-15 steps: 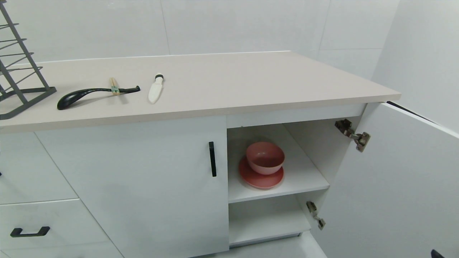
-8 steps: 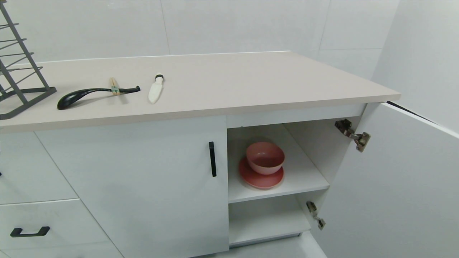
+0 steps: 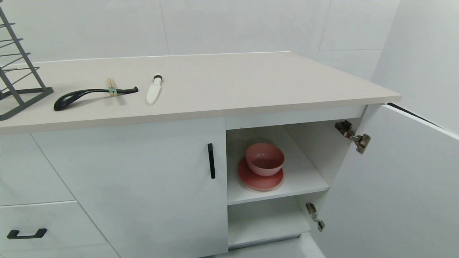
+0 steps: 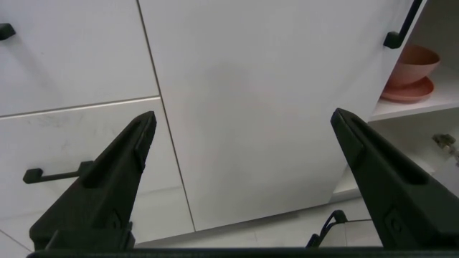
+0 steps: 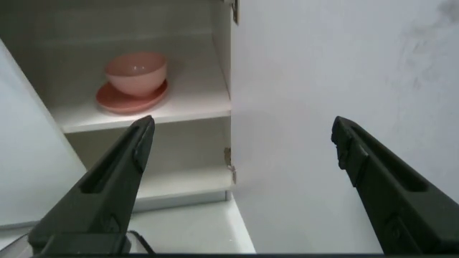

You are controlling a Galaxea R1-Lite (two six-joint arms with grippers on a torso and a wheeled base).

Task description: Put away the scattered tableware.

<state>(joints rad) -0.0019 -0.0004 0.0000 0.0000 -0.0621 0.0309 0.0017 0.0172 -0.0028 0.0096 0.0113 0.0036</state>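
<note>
Bowl (image 3: 264, 158) sits on the plate (image 3: 260, 180) on the shelf (image 3: 304, 179), spoon (image 3: 71, 97), chopsticks (image 3: 112, 87) and knife (image 3: 154, 91) lie on the counter (image 3: 233, 82), and the left gripper (image 4: 242, 118) and right gripper (image 5: 242, 123) hang low with fingers apart and empty, so they should likely rise clear of the open door (image 3: 394, 186) first.

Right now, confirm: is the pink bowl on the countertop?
No, the pink bowl sits on the red plate inside the open cabinet.
</note>
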